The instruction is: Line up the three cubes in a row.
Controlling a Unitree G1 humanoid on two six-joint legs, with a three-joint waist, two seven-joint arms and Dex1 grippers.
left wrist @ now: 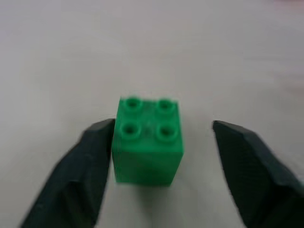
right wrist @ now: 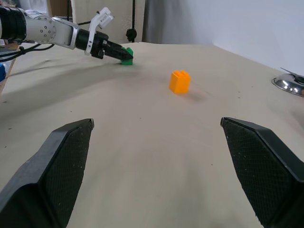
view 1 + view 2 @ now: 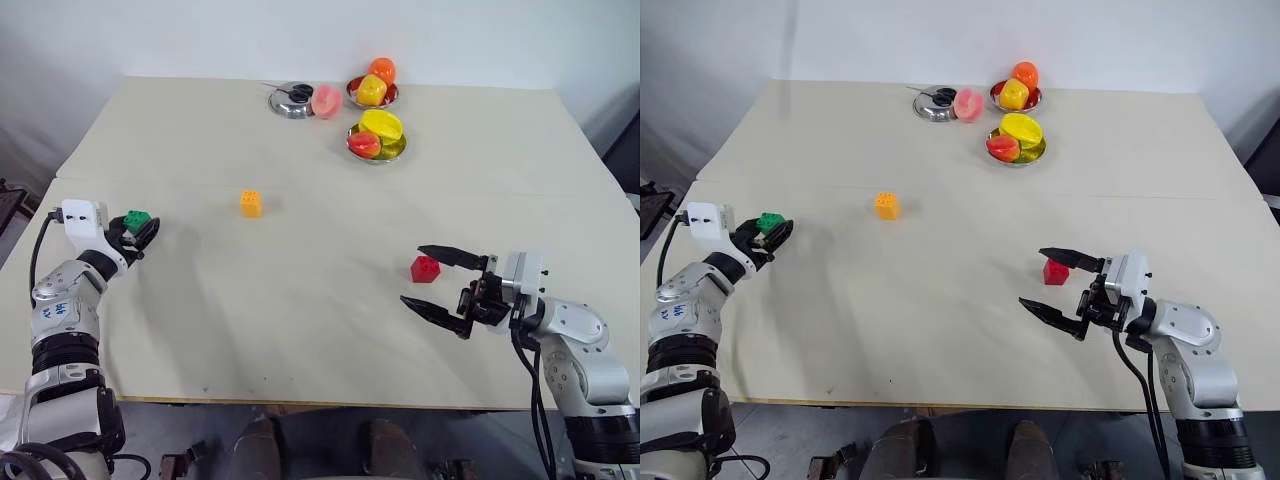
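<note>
- Left eye view: the green cube (image 3: 137,219) stood on the table (image 3: 320,320) at its 9 o'clock edge, between the fingers of the left gripper (image 3: 143,232). The orange-yellow cube (image 3: 251,203) lay at 3 o'clock from the green one, well apart. The red cube (image 3: 425,268) stood at about 10 o'clock from the right gripper (image 3: 432,278), just beside its upper finger, the nearer arm for it.
- Same view, far side, about 12 o'clock: two steel bowls (image 3: 376,150) held rounded toy fruits (image 3: 381,124), a pink one (image 3: 326,101) leaning at the rim of a third steel dish.
- Left wrist view: the green cube (image 1: 148,140) sat studs up; one finger (image 1: 80,175) touched its side, the other (image 1: 254,173) stood apart. Judged: the pincer was part-clenched, not yet grasping.
- Right wrist view: the right gripper's fingers (image 2: 52,175) stood released, wide apart, nothing between them; the orange-yellow cube (image 2: 179,81) lay ahead at 12 o'clock, the left gripper (image 2: 114,51) at the green cube (image 2: 127,54) beyond at 11.
</note>
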